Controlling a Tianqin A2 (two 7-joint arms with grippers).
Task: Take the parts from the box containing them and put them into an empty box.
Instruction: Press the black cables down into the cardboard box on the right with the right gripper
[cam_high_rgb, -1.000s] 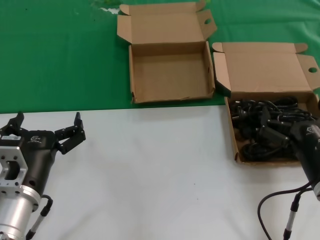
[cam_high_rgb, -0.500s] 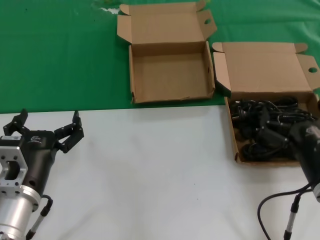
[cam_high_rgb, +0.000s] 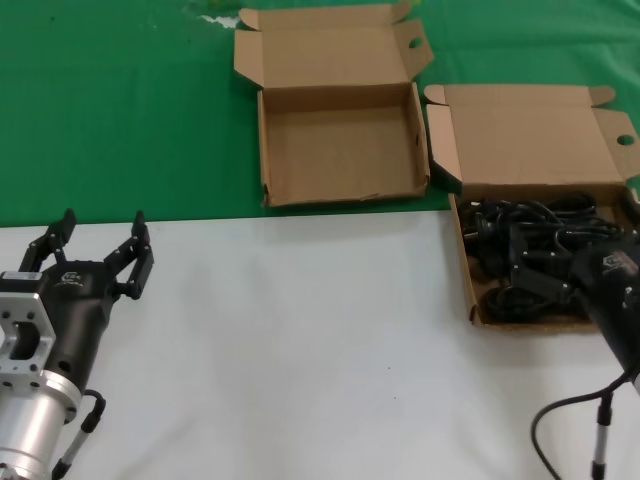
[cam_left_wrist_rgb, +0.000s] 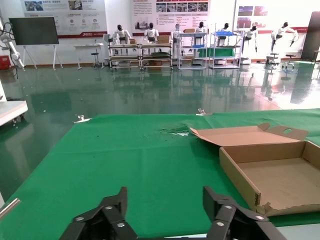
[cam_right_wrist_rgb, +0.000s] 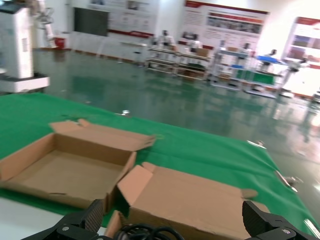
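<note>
Green cloth (cam_high_rgb: 120, 110): empty box (cam_high_rgb: 340, 150) open upward, lid hinged away.

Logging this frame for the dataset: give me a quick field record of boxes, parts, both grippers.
full box: open box on the right, lid folded back
parts: black parts piled inside it
empty box: open box on green cloth, nothing inside
right gripper: open, over the parts
left gripper: closing, over white table, away from both boxes
</note>
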